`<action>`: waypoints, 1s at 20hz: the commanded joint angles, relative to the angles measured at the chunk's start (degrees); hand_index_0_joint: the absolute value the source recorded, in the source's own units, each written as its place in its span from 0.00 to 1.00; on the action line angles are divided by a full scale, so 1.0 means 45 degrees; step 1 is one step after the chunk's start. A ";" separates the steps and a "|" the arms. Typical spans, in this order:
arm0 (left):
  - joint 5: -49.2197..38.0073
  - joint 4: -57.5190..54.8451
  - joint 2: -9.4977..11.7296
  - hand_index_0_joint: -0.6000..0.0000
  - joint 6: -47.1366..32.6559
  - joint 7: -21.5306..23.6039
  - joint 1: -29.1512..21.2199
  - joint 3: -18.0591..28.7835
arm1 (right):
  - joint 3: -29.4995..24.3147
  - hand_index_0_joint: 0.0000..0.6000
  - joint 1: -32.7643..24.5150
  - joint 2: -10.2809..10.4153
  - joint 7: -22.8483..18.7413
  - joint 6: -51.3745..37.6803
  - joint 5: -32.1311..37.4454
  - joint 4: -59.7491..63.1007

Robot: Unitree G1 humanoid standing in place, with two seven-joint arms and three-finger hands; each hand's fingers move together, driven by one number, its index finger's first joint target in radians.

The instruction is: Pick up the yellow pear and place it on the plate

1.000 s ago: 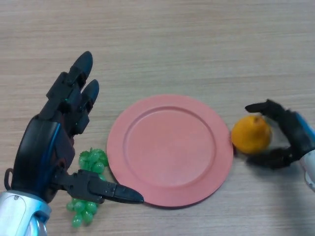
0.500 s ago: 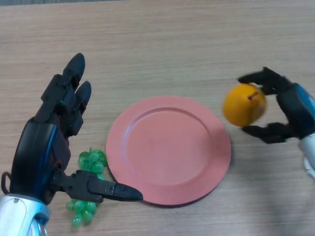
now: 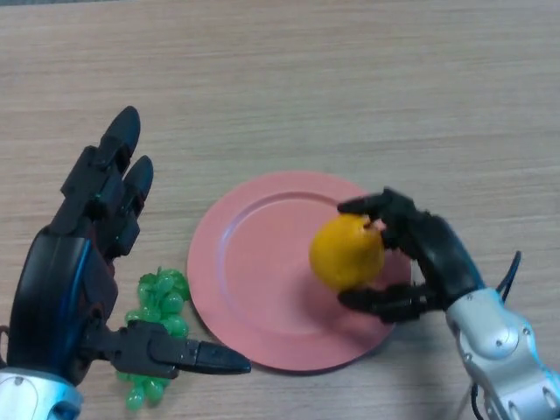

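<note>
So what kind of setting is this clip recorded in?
Probably a lab tabletop test setup: a bare wood-grain table holding only a pink plate, plastic-looking green grapes and a yellow pear gripped by the right robot hand.

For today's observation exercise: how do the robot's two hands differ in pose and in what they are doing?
The right hand is curled round the pear over the plate; the left hand holds nothing. The right hand's fingers bend; the left hand's are straight and spread, beside the grapes. Both are black.
</note>
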 commanded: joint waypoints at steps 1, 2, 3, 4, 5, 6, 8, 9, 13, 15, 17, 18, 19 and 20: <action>0.0020 -0.0779 0.0116 1.00 -0.1944 -0.0036 -0.0013 0.0668 | -0.0084 0.83 -0.0525 -0.0103 -0.0168 -0.0731 0.0692 -0.0999; 0.0041 -0.0775 0.0114 1.00 -0.2006 -0.0064 0.0010 0.0685 | -0.0018 0.67 -0.0568 -0.0103 -0.0185 -0.0827 0.0706 -0.0973; 0.0092 -0.0763 0.0110 1.00 -0.2149 -0.0096 0.0060 0.0727 | 0.0117 0.42 -0.0667 -0.0102 -0.0245 -0.1017 0.0713 -0.0930; 0.0173 -0.0728 0.0107 1.00 -0.2328 -0.0114 0.0130 0.0744 | 0.0241 0.25 -0.0758 -0.0102 -0.0330 -0.1192 0.0625 -0.0923; 0.0343 -0.0583 0.0102 1.00 -0.2751 -0.0176 0.0322 0.0770 | 0.0425 0.00 -0.0972 -0.0102 -0.0465 -0.1344 0.0208 -0.1170; 0.0363 -0.0619 0.0102 1.00 -0.2708 -0.0215 0.0353 0.0820 | 0.0353 0.00 -0.0994 -0.0102 -0.0362 -0.1050 0.0150 -0.1599; 0.0323 -0.0840 0.0102 1.00 -0.2264 -0.0280 0.0179 0.1061 | -0.0153 0.00 -0.1018 -0.0102 0.0169 -0.0224 0.0020 -0.3352; 0.0257 -0.0926 0.0102 1.00 -0.2055 -0.0336 0.0018 0.1193 | -0.0609 0.00 -0.0947 -0.0102 0.0811 0.0394 -0.0078 -0.4745; -0.0108 -0.0819 0.0134 1.00 -0.1581 -0.0914 -0.0765 0.1976 | -0.2141 0.00 -0.0152 -0.0325 0.3156 0.2012 0.0158 -0.8521; -0.0215 -0.0677 0.0199 1.00 -0.1397 -0.1037 -0.0931 0.2179 | -0.2618 0.00 0.0830 -0.0446 0.3607 0.3824 0.1374 -1.0964; -0.0198 -0.0286 0.0252 1.00 -0.1395 -0.1307 -0.1132 0.2062 | -0.3071 0.00 0.1952 -0.0610 0.3535 0.6067 0.3143 -1.3447; -0.0337 -0.0234 0.0302 1.00 -0.1290 -0.1464 -0.1153 0.2090 | -0.3233 0.00 0.2330 -0.0695 0.3361 0.6240 0.3461 -1.3940; -0.0609 -0.0274 0.0441 1.00 -0.0897 -0.1705 -0.1311 0.2259 | -0.3463 0.00 0.3005 -0.0807 0.3205 0.6377 0.3664 -1.4674; -0.0675 -0.0285 0.0506 1.00 -0.0760 -0.1864 -0.1409 0.2355 | -0.3637 0.00 0.3213 -0.0740 0.2974 0.6673 0.3968 -1.5051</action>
